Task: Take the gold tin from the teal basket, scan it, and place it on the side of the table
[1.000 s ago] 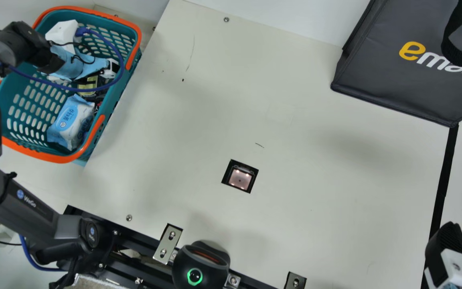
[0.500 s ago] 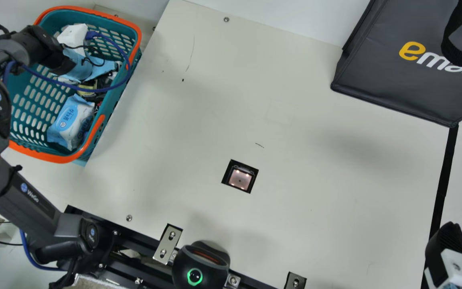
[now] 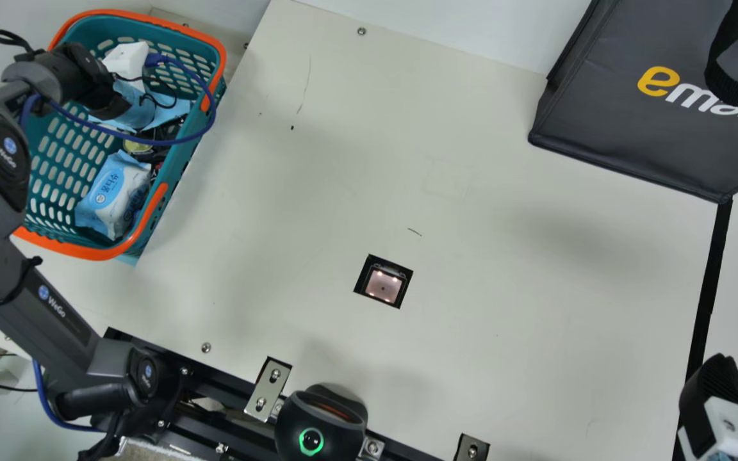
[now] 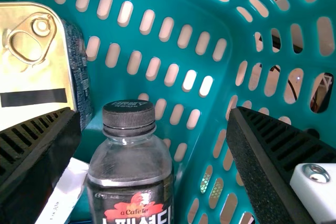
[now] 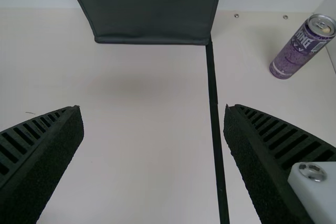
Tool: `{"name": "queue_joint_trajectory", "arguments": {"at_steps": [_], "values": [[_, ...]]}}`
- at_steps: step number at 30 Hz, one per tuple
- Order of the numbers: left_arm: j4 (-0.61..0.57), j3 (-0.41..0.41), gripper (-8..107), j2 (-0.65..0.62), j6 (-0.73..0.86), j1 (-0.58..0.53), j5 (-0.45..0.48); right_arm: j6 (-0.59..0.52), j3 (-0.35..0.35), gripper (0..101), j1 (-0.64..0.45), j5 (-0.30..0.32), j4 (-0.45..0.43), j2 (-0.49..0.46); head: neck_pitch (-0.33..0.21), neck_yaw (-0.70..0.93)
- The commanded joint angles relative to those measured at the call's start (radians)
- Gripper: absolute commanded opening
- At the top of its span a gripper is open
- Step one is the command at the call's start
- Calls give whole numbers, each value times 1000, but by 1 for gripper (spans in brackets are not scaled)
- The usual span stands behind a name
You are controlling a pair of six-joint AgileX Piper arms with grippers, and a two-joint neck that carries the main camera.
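One gold tin (image 4: 31,80), side printed, in basket (image 4: 178,6), near labelled bottle (image 4: 128,156); left jaws (image 3: 128,59), right jaws (image 3: 718,378) open

In the basket (image 3: 97,255), a blue-and-white wipes pack (image 3: 113,192) lies by the near right corner. There too, a clear bottle (image 4: 131,163) with a black cap lies near where 2 walls meet, with 1 white printed piece (image 4: 64,190) beside it. A dark grey bag (image 3: 638,128) sits at the surface's far right corner. A black strip (image 3: 710,288) runs from it towards the near edge. Past that strip, near the far edge, is 1 purple can (image 5: 298,53).
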Motion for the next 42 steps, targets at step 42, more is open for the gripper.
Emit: {"name": "queue_joint_trajectory", "arguments": {"at_steps": [42], "values": [[141,-32,90,3,-179,-4,-12,0,0,95,0,0,0,0,-29,2]]}}
